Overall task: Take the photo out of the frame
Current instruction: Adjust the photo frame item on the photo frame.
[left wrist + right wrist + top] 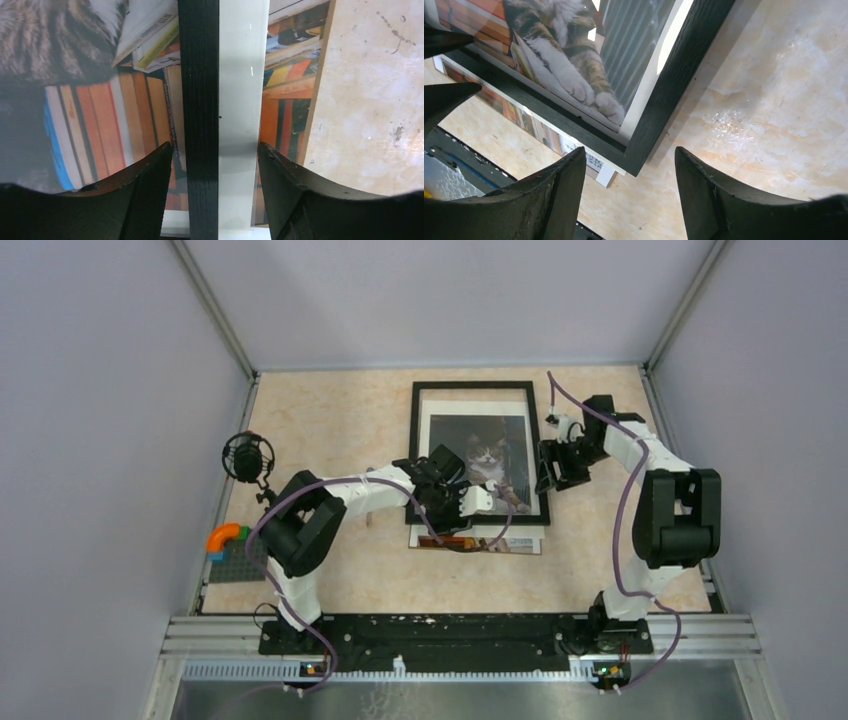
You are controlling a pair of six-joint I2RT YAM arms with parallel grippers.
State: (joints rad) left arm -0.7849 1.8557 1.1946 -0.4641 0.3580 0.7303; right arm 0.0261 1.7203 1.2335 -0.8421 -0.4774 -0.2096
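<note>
Mottled beige bench (330,420) bears a thin black frame (470,387) around a cat photo (486,453). Left claw (215,147) and right claw (630,150) both gape.

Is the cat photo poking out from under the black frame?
Yes, a strip of the photo shows past the frame's near edge.

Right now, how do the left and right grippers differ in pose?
Left gripper straddles the thin black rectangular picture frame's near bar; right gripper sits beside its right bar, above beige table. Left overlaps the cat photo from above; right is clear of it. Both open.
</note>
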